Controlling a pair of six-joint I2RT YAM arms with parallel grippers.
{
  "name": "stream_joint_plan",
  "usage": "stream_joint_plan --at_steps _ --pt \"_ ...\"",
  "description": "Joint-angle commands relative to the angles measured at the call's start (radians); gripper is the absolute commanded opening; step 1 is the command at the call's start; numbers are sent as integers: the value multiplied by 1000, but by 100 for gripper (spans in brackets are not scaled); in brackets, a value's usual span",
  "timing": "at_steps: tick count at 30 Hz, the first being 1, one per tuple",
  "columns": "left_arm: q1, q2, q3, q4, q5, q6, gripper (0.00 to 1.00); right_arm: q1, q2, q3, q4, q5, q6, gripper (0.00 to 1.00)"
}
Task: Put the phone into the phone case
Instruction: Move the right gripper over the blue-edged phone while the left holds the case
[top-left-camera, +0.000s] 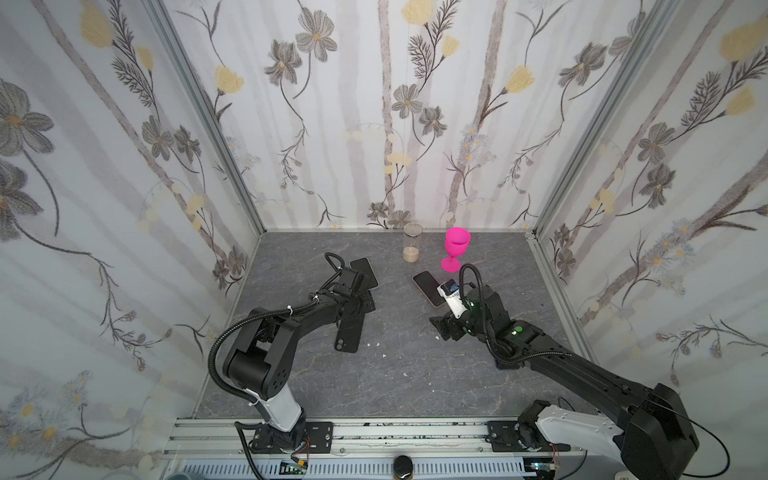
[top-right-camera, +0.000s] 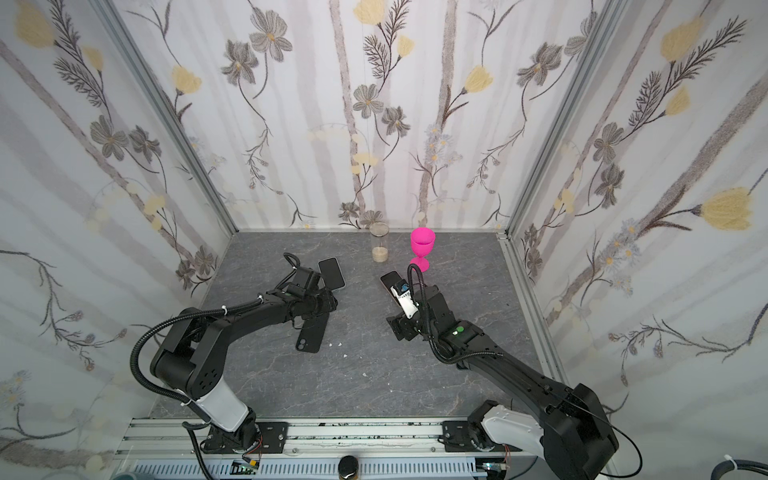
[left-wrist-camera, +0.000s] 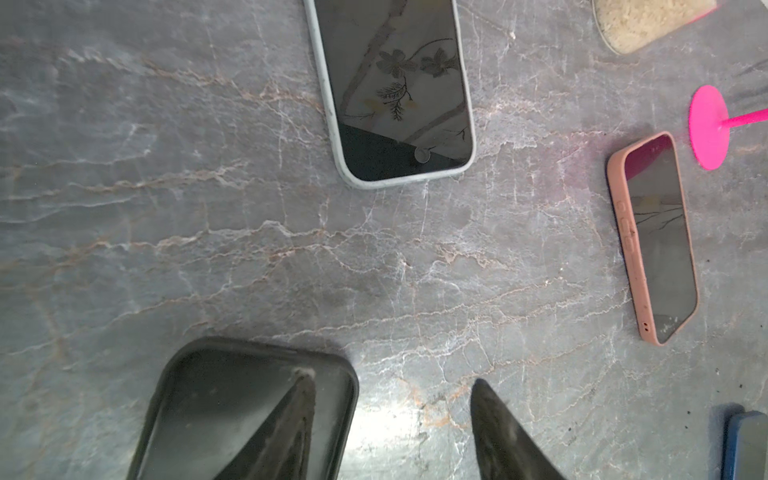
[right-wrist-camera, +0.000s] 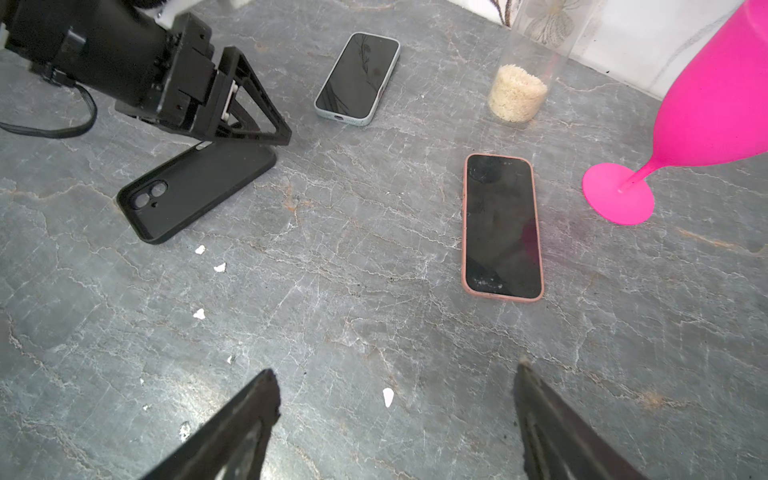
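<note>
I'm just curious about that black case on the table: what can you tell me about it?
The black case looks like matte, rubbery plastic with rounded corners and a raised rim. It lies on the table, apparently open side up and empty, with a two-hole camera cutout at one end. The left hand hangs open above its other end, one finger over it; whether they touch is unclear.

The empty matte black soft phone case (right-wrist-camera: 195, 195) lies open side up on the grey marbled tabletop (right-wrist-camera: 374, 332), its camera cut-out end nearest the robot's base. Beyond it a dark-screened phone in a pale blue-grey shell (right-wrist-camera: 357, 79) lies face up. To the right, well apart, a second phone in a salmon-pink shell (right-wrist-camera: 503, 226) also lies face up.
</note>
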Motion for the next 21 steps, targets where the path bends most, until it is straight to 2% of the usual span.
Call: stream_joint_plan --at_steps 1,8,15,21 --pt "-3 35 15 28 26 -12 59 0 -28 -16 10 37 30 87" --pt "-42 106 64 -5 46 38 59 0 -50 -17 7 67 19 87" --pt "-125 151 108 -30 93 118 59 1 -58 -18 -4 81 22 87" --pt "-173 127 72 -20 131 134 59 0 -81 -18 -17 89 33 86"
